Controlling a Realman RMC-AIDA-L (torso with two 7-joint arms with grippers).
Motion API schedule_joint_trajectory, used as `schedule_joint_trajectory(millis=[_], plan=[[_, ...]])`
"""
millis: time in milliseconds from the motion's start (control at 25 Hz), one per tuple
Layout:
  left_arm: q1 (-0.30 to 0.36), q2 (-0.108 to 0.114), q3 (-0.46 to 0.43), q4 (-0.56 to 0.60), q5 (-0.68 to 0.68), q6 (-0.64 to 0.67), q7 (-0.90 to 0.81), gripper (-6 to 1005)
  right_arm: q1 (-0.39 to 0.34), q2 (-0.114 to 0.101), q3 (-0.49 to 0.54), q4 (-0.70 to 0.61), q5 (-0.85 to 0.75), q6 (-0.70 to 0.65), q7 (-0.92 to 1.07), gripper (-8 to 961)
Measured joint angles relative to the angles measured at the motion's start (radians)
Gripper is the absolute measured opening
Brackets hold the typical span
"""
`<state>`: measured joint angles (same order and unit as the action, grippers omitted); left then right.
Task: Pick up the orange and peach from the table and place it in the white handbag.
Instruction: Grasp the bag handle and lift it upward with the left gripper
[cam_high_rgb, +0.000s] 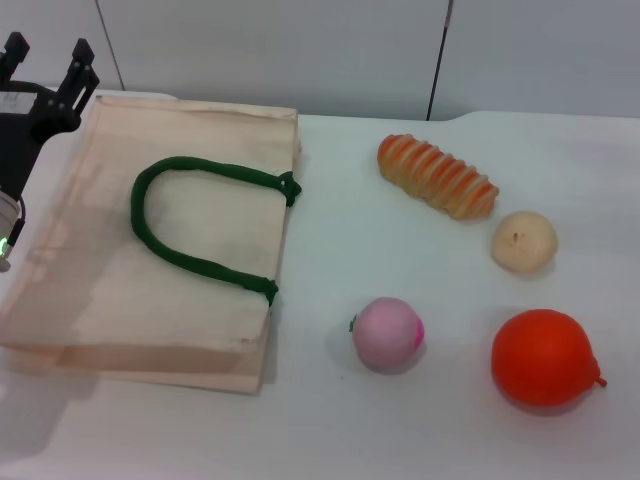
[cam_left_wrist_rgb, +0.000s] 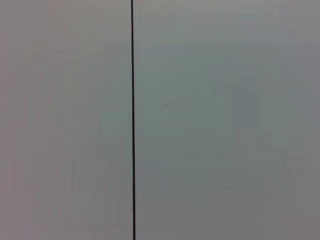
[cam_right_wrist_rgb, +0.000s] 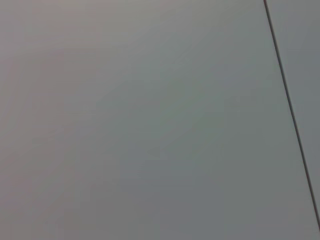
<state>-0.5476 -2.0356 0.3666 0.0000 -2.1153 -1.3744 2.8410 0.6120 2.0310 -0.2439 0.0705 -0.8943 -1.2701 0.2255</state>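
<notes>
In the head view the orange (cam_high_rgb: 544, 357), glossy red-orange with a small nub, lies on the white table at the near right. The peach (cam_high_rgb: 387, 333), pale pink with a bright pink spot, lies to its left. The white handbag (cam_high_rgb: 110, 270) lies flat on the left, its green rope handle (cam_high_rgb: 190, 225) on top. My left gripper (cam_high_rgb: 47, 58) hovers at the far left over the bag's far corner, fingers apart and empty. The right gripper is out of view. Both wrist views show only a grey wall with a dark seam.
A striped orange bread-like roll (cam_high_rgb: 437, 176) lies at the far right of the table. A pale beige ball (cam_high_rgb: 523, 241) lies between it and the orange. Bare table (cam_high_rgb: 330, 250) separates the bag from the fruit.
</notes>
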Motion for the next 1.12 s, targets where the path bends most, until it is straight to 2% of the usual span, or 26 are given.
schedule_joint_trajectory(millis=[640, 800, 1120], plan=[[-0.011, 0.003, 0.009, 0.000, 0.011, 0.040, -0.022, 770, 0.009, -0.002, -0.010, -0.003, -0.012, 0.029, 0.030, 886], [-0.027, 0.007, 0.013, 0.002, 0.039, 0.098, -0.110, 770, 0.017, -0.008, -0.038, -0.052, -0.076, 0.075, 0.184, 885], [-0.031, 0.013, 0.014, 0.042, 0.170, 0.180, -0.285, 771, -0.018, -0.014, -0.071, -0.232, -0.356, 0.042, 0.516, 882]])
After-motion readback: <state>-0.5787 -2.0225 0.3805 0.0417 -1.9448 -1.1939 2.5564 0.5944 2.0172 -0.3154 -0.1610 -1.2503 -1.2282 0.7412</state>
